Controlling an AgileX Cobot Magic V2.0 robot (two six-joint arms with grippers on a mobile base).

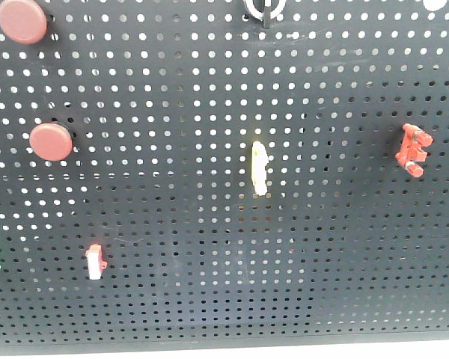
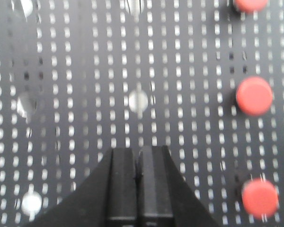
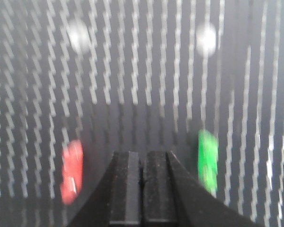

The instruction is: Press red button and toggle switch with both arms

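— How does the left gripper [image 2: 138, 153] stand?

— Its jaws are pressed together with nothing between them, and it points at the black pegboard [image 2: 75, 71]. To its right, three red buttons [image 2: 254, 96] sit in a column. The top one is cut off by the frame edge.

— And the right gripper [image 3: 142, 156]?

— It is closed too, and empty. A blurred red switch [image 3: 72, 171] lies to one side of it and a blurred green switch [image 3: 208, 161] to the other. Both are mounted on the board.

— Where is the toggle switch [image 1: 263, 7]?

— In the front view it is at the very top edge of the board, near the middle, and only partly in frame. A pale yellow switch [image 1: 260, 168] stands well below it. A red blocky switch [image 1: 413, 149] is far to the right, and two of the red buttons are at the upper left. Neither arm shows in that view.
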